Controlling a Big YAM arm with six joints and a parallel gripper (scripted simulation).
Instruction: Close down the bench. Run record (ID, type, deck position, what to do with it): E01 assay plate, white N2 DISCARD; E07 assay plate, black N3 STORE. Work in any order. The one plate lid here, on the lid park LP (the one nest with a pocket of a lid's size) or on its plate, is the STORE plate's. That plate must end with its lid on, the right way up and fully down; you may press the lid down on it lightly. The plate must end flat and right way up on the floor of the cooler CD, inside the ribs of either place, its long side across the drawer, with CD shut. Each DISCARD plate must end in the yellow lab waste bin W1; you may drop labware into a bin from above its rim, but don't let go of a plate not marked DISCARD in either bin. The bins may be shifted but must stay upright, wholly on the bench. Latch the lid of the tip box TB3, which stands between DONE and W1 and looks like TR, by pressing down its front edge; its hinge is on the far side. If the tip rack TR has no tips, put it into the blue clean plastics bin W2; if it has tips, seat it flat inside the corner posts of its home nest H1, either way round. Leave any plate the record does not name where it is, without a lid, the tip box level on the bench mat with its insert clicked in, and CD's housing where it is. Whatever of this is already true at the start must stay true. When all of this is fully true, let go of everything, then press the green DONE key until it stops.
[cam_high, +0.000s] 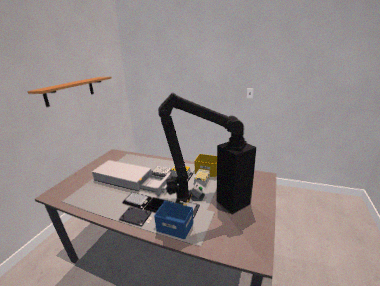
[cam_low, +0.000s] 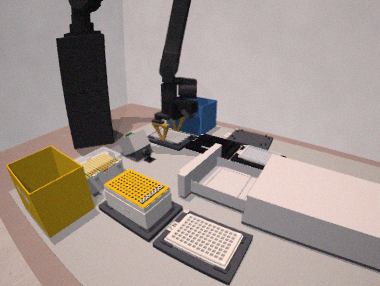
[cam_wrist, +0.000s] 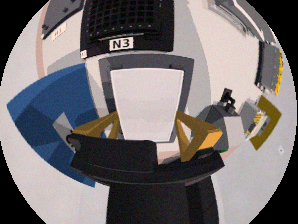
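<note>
My gripper (cam_wrist: 147, 113) (cam_low: 166, 131) (cam_high: 182, 199) is down over the lid park, just in front of the blue bin. Its yellow fingers are shut on the long edges of the pale plate lid (cam_wrist: 147, 92) (cam_low: 173, 140), which lies in the park's pocket. The black assay plate (cam_wrist: 129, 6) (cam_low: 209, 144) sits uncovered in the nest marked N3, right beyond the lid. A white plate (cam_low: 255, 154) sits one nest further along. The cooler drawer (cam_low: 220, 180) stands open and empty.
The blue bin (cam_low: 202, 115) (cam_high: 174, 219) is close to the gripper. The yellow bin (cam_low: 45, 187) (cam_high: 206, 162) has a tip box (cam_low: 100, 165) beside it, then the grey DONE block (cam_low: 134, 144). A yellow-topped tip rack (cam_low: 135, 187) and another white plate (cam_low: 205, 238) sit on nests in front. The cooler housing (cam_low: 310, 200) is at the right.
</note>
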